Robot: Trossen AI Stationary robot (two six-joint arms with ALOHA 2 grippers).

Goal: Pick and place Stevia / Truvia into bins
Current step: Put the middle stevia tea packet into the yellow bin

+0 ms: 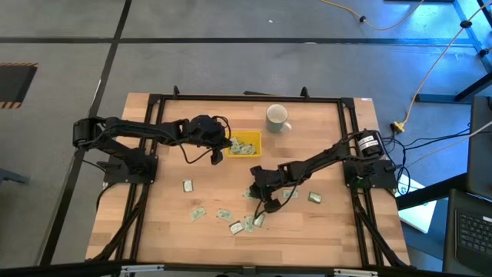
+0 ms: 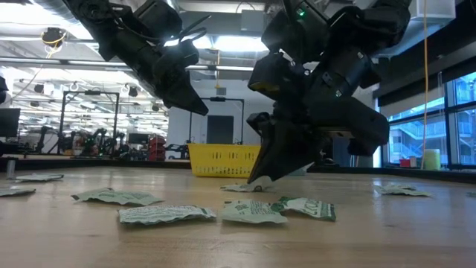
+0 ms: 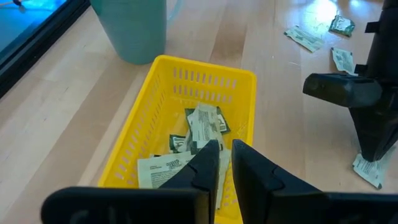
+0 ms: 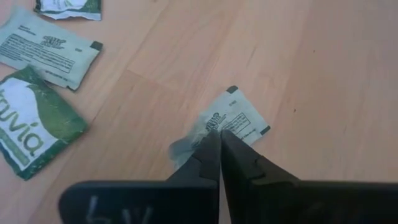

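Left arm: reaches in from the table's left edge, elbow bent, wrist tilted down. Left gripper hangs over the near end of the yellow tray; its fingers stand a narrow slit apart with nothing between them. Several Truvia sachets lie inside the tray. Green mug stands just beside the tray's far right corner.

Right arm: stretches from the right edge diagonally toward the table's middle, wrist pitched steeply down. Right gripper has its tips at the wooden table, fingers pressed together on the edge of one sachet, which lies on the wood. More loose sachets are scattered across the front of the table.
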